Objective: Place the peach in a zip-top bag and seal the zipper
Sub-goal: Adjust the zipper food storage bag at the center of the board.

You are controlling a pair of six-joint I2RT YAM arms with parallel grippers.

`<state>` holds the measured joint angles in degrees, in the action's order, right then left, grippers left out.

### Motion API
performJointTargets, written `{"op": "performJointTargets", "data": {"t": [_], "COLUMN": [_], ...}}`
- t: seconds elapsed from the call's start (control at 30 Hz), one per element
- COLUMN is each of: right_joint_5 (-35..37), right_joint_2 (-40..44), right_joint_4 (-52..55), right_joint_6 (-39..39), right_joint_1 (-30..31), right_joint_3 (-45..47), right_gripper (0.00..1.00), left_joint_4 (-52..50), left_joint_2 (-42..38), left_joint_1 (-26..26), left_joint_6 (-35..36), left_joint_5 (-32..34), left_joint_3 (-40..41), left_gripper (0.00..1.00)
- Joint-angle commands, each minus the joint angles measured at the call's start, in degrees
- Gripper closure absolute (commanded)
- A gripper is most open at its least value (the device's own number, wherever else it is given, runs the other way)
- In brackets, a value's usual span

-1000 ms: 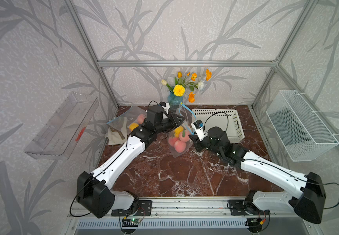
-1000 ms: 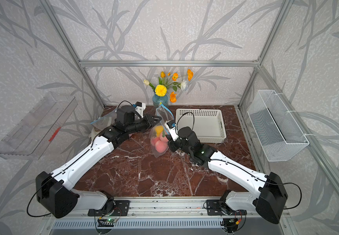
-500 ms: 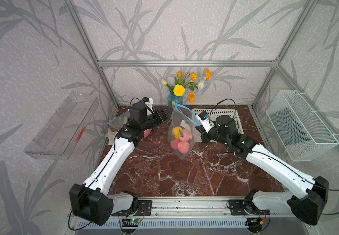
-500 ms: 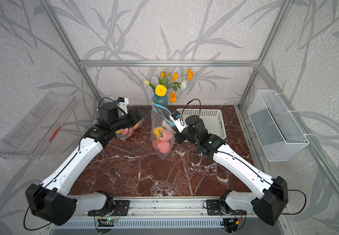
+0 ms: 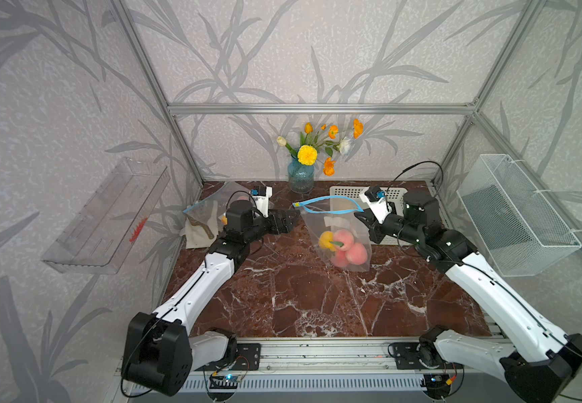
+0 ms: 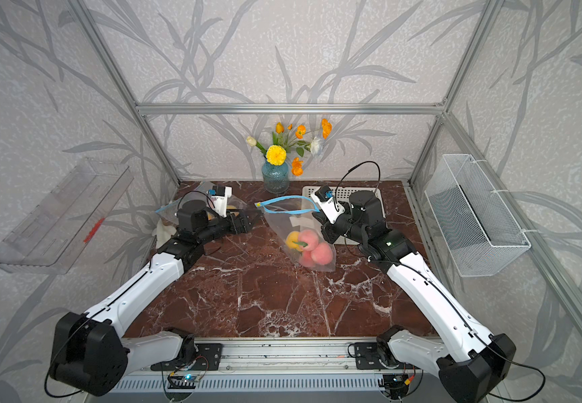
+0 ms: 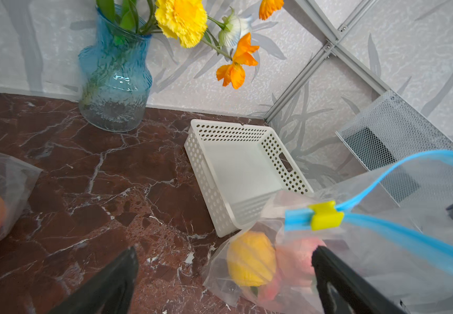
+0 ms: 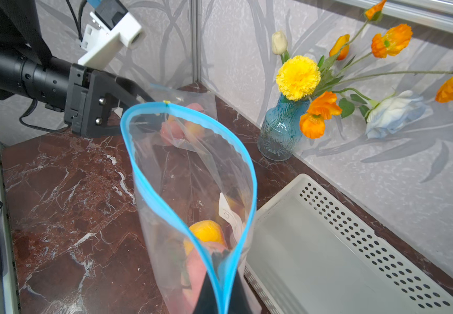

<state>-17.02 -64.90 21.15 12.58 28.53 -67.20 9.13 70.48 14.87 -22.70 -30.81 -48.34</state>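
A: What is different from a moment ago?

B: The left gripper (image 5: 291, 219) has let go and backed off toward its own side. Its jaws stand wide apart with nothing between them, just short of the yellow slider (image 7: 325, 218). The right gripper (image 8: 219, 291) has risen and stays pinched together on the blue zipper strip (image 7: 410, 242) at the opposite end. So the zip-top bag (image 5: 338, 226) now hangs from that corner instead of slumping low between the two arms.

A: And the fruit?

B: Pink peaches (image 5: 354, 253) sit at the bottom of the bag beside a yellow fruit (image 5: 326, 240). Loading looks done, I'd say. The mouth gapes open in the right wrist view, so sealing is what remains. The slider sits at the end nearest the free gripper, which suggests dragging it toward the clamped corner.

A: Anything you can't make out?

B: Several things. The right gripper's tips are veiled by bag film, so how deep the pinch goes is unclear. The peaches overlap, so I can't count them. Whether the bag's bottom rests on the marble tabletop (image 5: 300, 296) or hangs just clear, I cannot tell. A second bag (image 5: 212, 204) with fruit lies behind the left arm, partly covered by it. The left wrist view cuts off both fingers (image 7: 105, 285) at the frame edge.
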Motion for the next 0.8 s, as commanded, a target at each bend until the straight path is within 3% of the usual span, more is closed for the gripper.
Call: {"op": "performJointTargets", "data": {"t": [0.0,0.27,0.57,0.77], "right_joint_5": [-2.7,-4.6,-10.8,-13.9], "right_joint_2": [1.6,2.3,4.1,5.3], "right_joint_4": [-1.5,-1.5,-3.0,-4.3], "right_joint_6": [1.0,2.3,3.9,4.0], "right_joint_1": [-0.8,-1.9,-4.4,-5.7], "right_joint_3": [1.6,2.9,4.4,5.4], "right_gripper": [1.0,1.0,1.0,1.0], "left_joint_4": [12.6,22.0,18.2,17.6], "left_joint_2": [0.5,4.5,6.9,6.9], "left_joint_1": [-0.2,-0.4,-0.9,-3.4], "left_joint_6": [8.3,13.3,18.2,19.1], "left_joint_5": [-9.1,-23.4,-23.8,-25.0], "left_joint_3": [1.3,1.9,-1.2,-2.0], "left_gripper": [0.0,0.02,0.02,0.26]}}
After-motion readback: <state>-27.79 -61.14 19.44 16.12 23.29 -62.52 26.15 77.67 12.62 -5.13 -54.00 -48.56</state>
